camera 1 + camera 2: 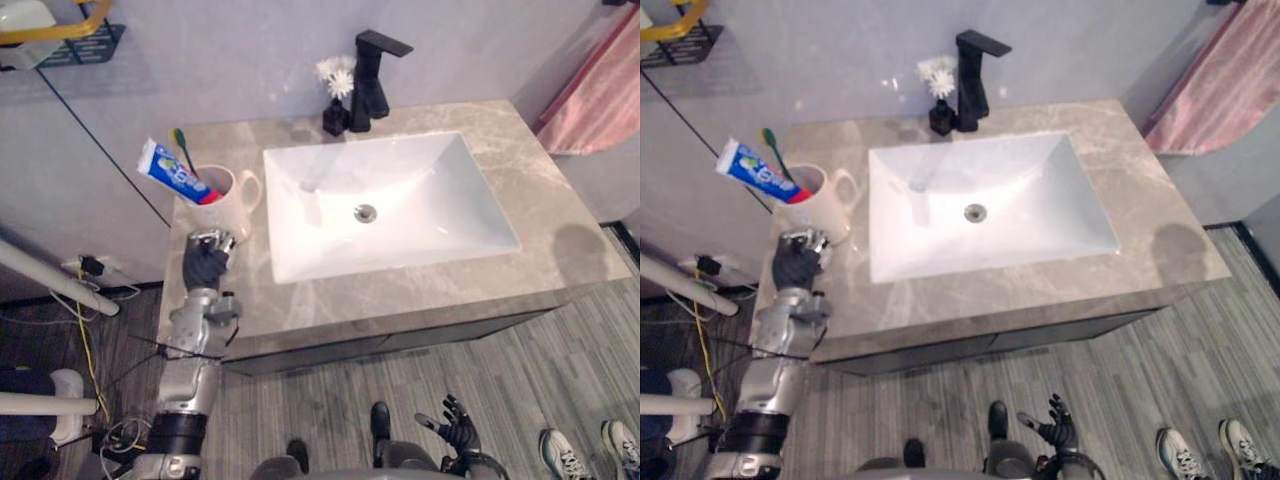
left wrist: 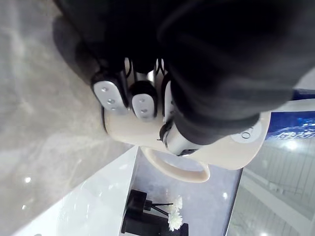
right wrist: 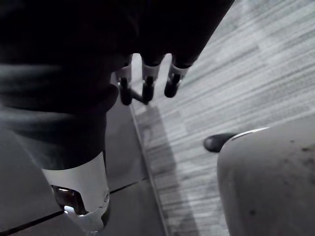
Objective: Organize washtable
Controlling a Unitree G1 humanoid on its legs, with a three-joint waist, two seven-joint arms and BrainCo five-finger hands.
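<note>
A cream mug (image 1: 228, 196) stands at the left end of the marble washtable (image 1: 565, 245), its handle turned toward the sink. It holds a blue and white toothpaste tube (image 1: 172, 173) and a green toothbrush (image 1: 183, 148). My left hand (image 1: 207, 262) is at the mug's near side, closed, with its fingers (image 2: 142, 101) wrapped round it. My right hand (image 1: 458, 428) hangs low over the floor in front of the cabinet, its fingers (image 3: 147, 81) spread, holding nothing.
A white rectangular sink (image 1: 385, 200) fills the middle of the top. Behind it stand a black faucet (image 1: 372, 75) and a small black vase of white flowers (image 1: 336, 100). A pink towel (image 1: 600, 100) hangs at right, a wall basket (image 1: 60, 35) at upper left. A person's shoes (image 1: 585, 455) are at lower right.
</note>
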